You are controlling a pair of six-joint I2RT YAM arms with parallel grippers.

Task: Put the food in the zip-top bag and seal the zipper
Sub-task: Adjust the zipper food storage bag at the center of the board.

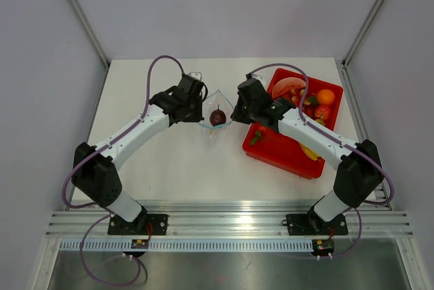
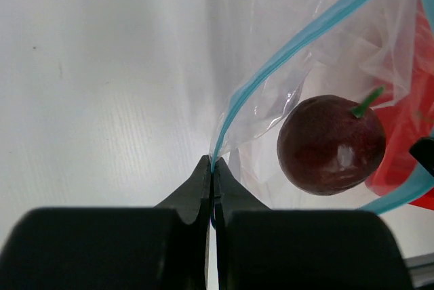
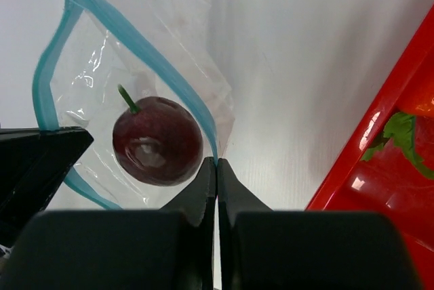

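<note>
The clear zip-top bag (image 1: 218,105) hangs open between my two grippers at the table's middle back. The dark purple fruit (image 1: 218,117) with a green stem lies inside it, also seen in the left wrist view (image 2: 331,143) and the right wrist view (image 3: 157,140). My left gripper (image 2: 213,161) is shut on the light blue zipper (image 2: 298,39) at one end of the mouth. My right gripper (image 3: 216,161) is shut on the zipper (image 3: 169,73) at the other end. The mouth gapes wide. The red tomato-like fruit (image 1: 323,112) lies in the tray.
A red rectangular tray (image 1: 271,156) stands at the right, holding an orange ball fruit (image 1: 326,96), a yellow banana (image 1: 308,152), a green-leafed piece (image 1: 257,137) and other toy foods. Its edge shows in the right wrist view (image 3: 380,148).
</note>
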